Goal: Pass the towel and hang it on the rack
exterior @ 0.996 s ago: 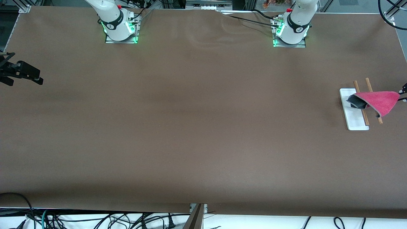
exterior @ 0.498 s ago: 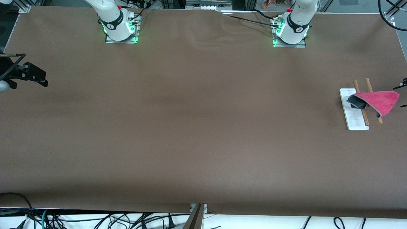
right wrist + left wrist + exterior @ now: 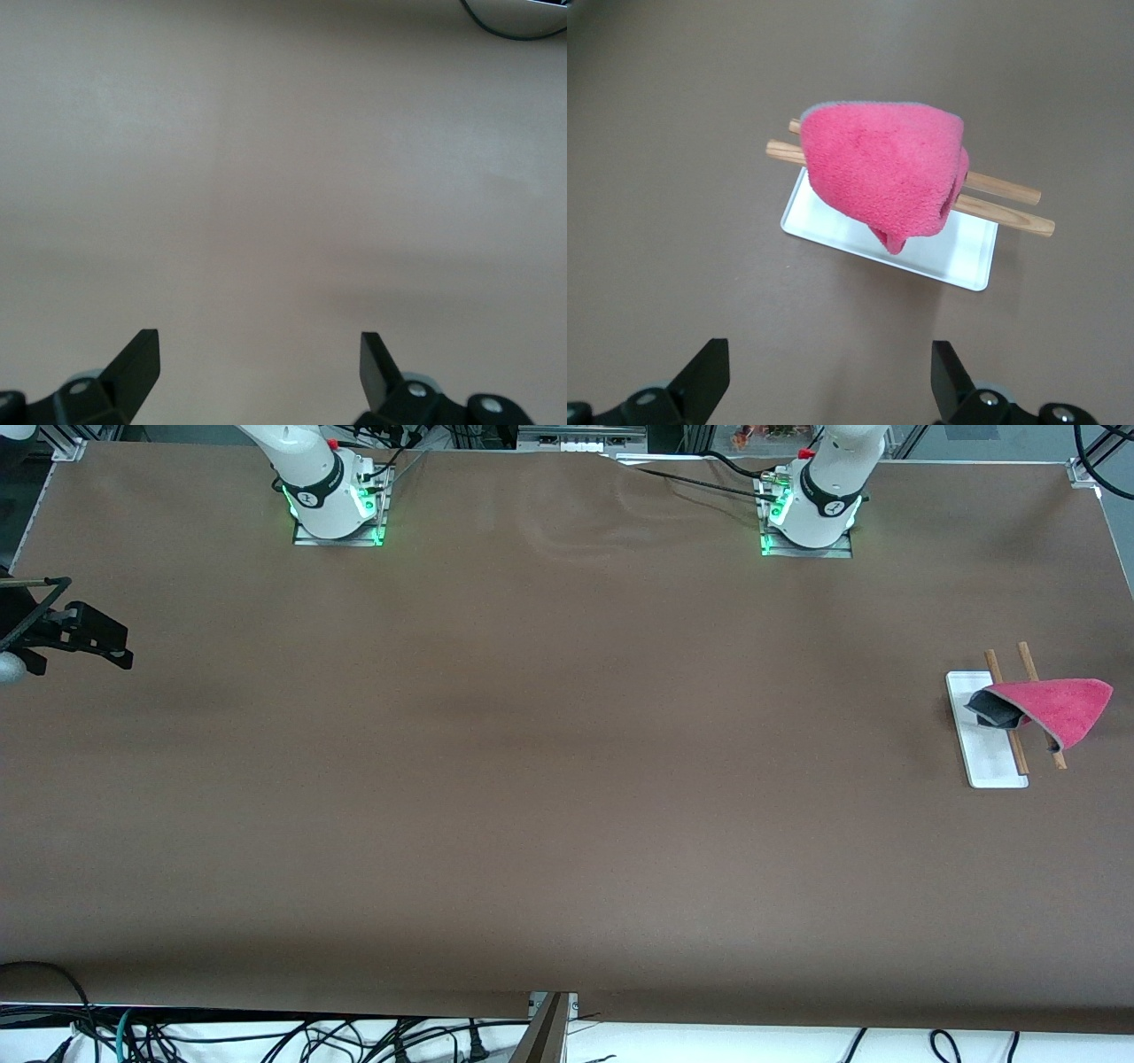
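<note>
Since the earlier frame the left gripper (image 3: 824, 381) has been pulled back off the towel (image 3: 1059, 707) and out of the front view; fingers are spread wide, nothing held. Towel is left draped over both rods of the rack (image 3: 990, 766), at the left arm's end of the table (image 3: 567, 779), pink side up, dark reverse hanging over the white base. Right gripper (image 3: 104, 645) waits over the table edge at the right arm's end, fingers apart, empty. Step judged: hanging done, retreat phase. Next move prob. calls only for clearing the arm w/o snagging the cloth. No brands, labels or writing can be read.
</note>
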Action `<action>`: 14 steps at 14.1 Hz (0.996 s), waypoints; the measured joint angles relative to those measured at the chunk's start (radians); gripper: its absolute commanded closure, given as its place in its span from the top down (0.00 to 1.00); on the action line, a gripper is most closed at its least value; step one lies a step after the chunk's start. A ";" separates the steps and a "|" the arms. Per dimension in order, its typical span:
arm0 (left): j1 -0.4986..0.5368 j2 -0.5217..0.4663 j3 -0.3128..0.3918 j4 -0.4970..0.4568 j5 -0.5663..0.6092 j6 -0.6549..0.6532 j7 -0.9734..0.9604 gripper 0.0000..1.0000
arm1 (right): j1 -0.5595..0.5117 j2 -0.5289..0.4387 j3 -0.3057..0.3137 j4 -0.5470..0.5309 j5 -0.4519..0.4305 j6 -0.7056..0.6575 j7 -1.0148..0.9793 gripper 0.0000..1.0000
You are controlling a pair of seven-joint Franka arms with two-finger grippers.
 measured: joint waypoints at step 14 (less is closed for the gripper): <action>-0.293 -0.268 -0.016 -0.009 0.207 -0.153 -0.844 1.00 | -0.003 0.002 -0.007 0.000 0.000 0.000 0.000 1.00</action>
